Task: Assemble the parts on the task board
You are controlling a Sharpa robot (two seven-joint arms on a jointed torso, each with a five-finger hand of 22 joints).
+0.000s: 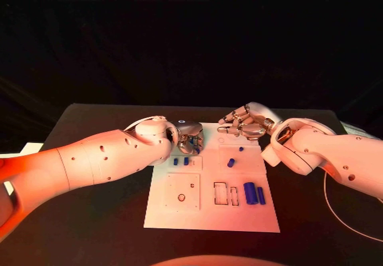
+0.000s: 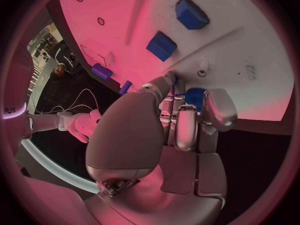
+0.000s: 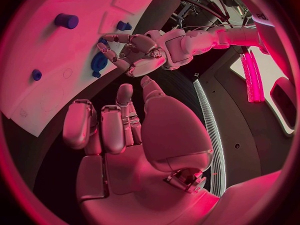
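The white task board [image 1: 211,213] lies in the middle of the black table. My left hand [image 1: 189,138] hovers just above the board's far left corner and its curled fingers pinch a small blue part [image 2: 195,96]. The same part [image 3: 99,62] sits under that hand's fingertips in the right wrist view. My right hand [image 1: 247,123] hovers over the board's far right edge, fingers curled in and holding nothing. Two small blue parts [image 1: 180,161] stand just in front of the left hand. Two more [image 1: 231,163] lie mid-board, and two long blue cylinders [image 1: 254,193] lie at the right.
Rectangular outlines and slots [image 1: 225,193] and a raised white plate with holes [image 1: 182,191] mark the near half of the board. Bare black table [image 1: 88,233] surrounds the board. A thin white cable [image 1: 335,213] curves along the table's right side.
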